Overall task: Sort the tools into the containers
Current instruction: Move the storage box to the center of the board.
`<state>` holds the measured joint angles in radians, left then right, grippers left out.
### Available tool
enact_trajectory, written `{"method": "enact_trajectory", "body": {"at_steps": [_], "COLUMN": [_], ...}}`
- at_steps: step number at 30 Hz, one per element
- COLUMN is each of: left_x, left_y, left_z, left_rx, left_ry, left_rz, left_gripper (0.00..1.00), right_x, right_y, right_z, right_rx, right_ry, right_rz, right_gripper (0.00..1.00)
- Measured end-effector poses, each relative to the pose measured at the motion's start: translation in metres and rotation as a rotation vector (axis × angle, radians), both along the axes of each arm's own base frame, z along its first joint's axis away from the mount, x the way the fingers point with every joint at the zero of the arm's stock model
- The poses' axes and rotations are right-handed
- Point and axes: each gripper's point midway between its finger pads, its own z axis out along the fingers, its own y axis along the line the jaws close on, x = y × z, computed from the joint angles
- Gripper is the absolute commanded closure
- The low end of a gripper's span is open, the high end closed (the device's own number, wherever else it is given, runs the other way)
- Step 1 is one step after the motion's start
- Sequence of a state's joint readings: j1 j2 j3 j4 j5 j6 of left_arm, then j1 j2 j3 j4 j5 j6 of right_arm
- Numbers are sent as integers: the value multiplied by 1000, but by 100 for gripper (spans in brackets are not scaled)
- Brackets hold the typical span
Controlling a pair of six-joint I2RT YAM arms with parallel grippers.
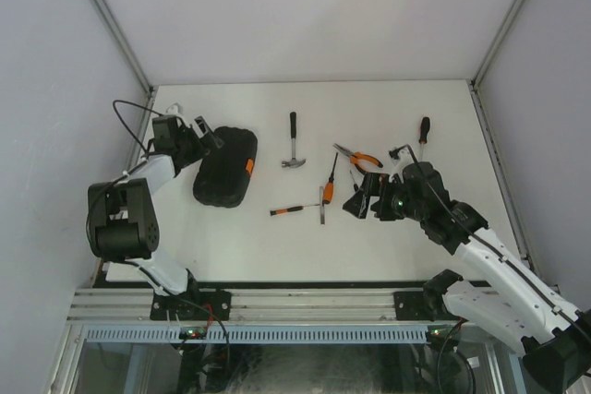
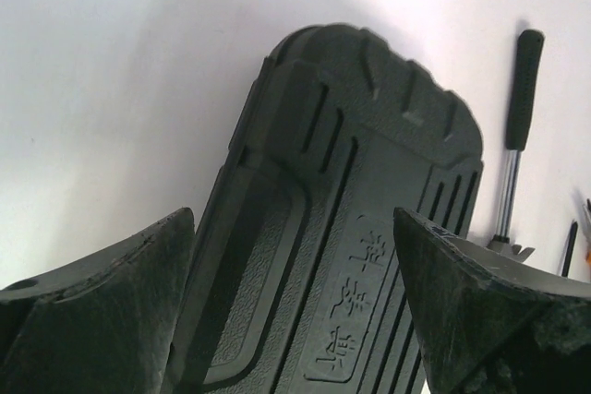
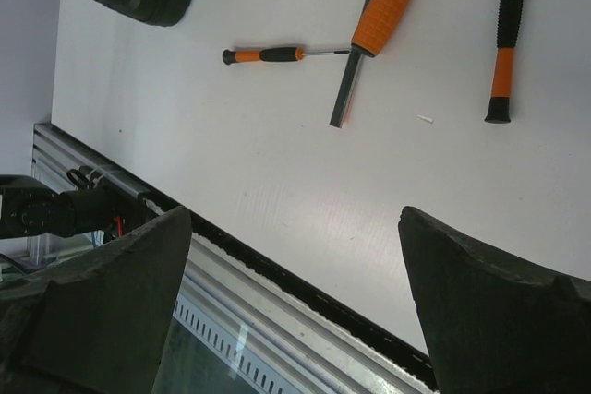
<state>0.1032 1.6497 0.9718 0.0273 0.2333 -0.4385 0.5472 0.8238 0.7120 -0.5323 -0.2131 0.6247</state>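
The closed black tool case point(image 1: 224, 173) with its orange latch point(image 1: 249, 167) lies at the left. My left gripper point(image 1: 208, 136) hangs over the case's far left end, open. In the left wrist view the case lid point(image 2: 351, 200) fills the space between and below the gripper's point(image 2: 294, 256) fingers. The tools lie loose on the table: a hammer point(image 1: 293, 143), orange-handled pliers point(image 1: 360, 158), a long screwdriver point(image 1: 424, 130), a small screwdriver point(image 1: 288, 210) and an orange-handled one point(image 1: 329, 184). My right gripper point(image 1: 355, 202) is open and empty beside them, over bare table point(image 3: 295, 265).
The right wrist view shows the small screwdriver point(image 3: 268, 54), an orange-handled tool point(image 3: 380, 8) lying across a grey steel bar point(image 3: 344, 97), another slim screwdriver point(image 3: 502, 48) and the table's near rail point(image 3: 277, 274). White walls enclose the table on three sides.
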Motion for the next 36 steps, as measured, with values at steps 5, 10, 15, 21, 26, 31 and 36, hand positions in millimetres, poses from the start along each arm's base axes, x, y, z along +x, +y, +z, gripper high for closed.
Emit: {"method": "enact_trajectory", "body": {"at_steps": [5,10,15,21,26,31,36], "left_x": [-9,-9,-11,-13,-17,-35,-45], "left_y": [-1,-4,-7,-13,-26,-41,-51], "left_z": [-11,-13,-20,-21,-26,-31,-31], "left_rx": [-9,-35,-58,-87,-90,-103,-83], "left_ry": [34,44,67,76,79,105,108], "left_rz": [5,10,17,22,5,-3,-8], "left_gripper": [10,12,13,14,16,17,19], "right_x": [-4,-5,-7,-8,-10,-11,-12], "right_y": [3,4,6,9,11,12,14], "right_z": [2,3,3,3,0,-2,-4], "right_rx": [8,10,10,9,-1,-10,-20], "right_ry": [-6,-8,-8,-8,0,0,0], "right_rz": [20,26,36,46,53,59,61], "right_gripper": [7,7,7,7,7,7,7]}}
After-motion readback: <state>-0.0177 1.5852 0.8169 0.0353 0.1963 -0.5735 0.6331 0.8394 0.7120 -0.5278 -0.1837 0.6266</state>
